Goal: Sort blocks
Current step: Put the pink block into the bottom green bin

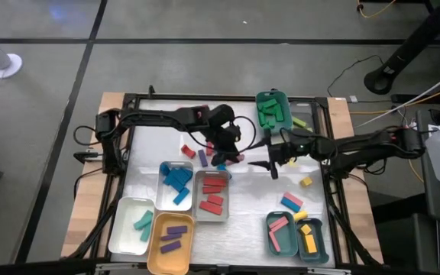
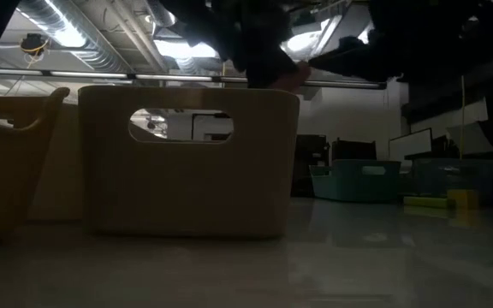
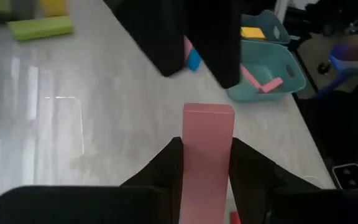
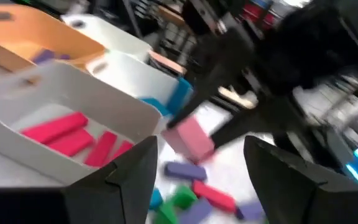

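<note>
Mid-table, our left gripper (image 3: 207,163) clamps a pink block (image 3: 207,143); our right gripper (image 1: 272,163), jaws apart, hovers close — a collision could knock it loose.

I count eight trays on the surface (image 1: 243,221): four clustered at seven o'clock, two at five o'clock, two at one. The grey tray (image 1: 212,195) holds four red blocks (image 1: 214,186).

table (image 3: 104,118): glossy, reflective | pink block (image 3: 207,155): matt, smooth | grey tray (image 4: 73,93): smooth plastic
</note>
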Robot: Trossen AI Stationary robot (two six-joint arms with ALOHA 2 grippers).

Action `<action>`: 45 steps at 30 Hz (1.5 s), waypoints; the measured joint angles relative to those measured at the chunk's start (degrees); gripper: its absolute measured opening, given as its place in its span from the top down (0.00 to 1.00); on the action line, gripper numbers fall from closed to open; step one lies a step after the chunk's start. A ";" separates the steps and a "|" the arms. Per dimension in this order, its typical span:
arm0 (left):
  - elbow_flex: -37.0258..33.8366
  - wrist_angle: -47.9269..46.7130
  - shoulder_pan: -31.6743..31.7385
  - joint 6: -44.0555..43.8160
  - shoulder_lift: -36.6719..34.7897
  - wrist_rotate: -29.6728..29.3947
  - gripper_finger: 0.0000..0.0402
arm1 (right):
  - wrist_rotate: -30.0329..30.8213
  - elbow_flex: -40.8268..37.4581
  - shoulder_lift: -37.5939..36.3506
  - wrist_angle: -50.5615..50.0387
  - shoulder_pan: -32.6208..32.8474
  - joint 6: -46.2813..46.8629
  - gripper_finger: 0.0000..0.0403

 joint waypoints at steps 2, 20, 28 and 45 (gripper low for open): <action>0.00 0.02 -0.65 0.01 0.00 0.01 0.78 | -4.42 1.08 1.11 -0.09 0.00 -0.42 0.41; 0.00 1.34 -3.04 -0.03 0.00 -0.17 0.78 | -12.38 8.19 11.58 -0.36 0.04 -2.15 0.41; -0.07 1.13 -3.97 -0.08 0.04 -0.59 0.78 | -11.55 8.21 12.48 -0.22 0.09 -3.77 0.43; -0.09 0.90 -3.97 -14.33 0.13 0.03 0.78 | -9.32 8.28 12.48 -3.20 0.07 -5.79 0.79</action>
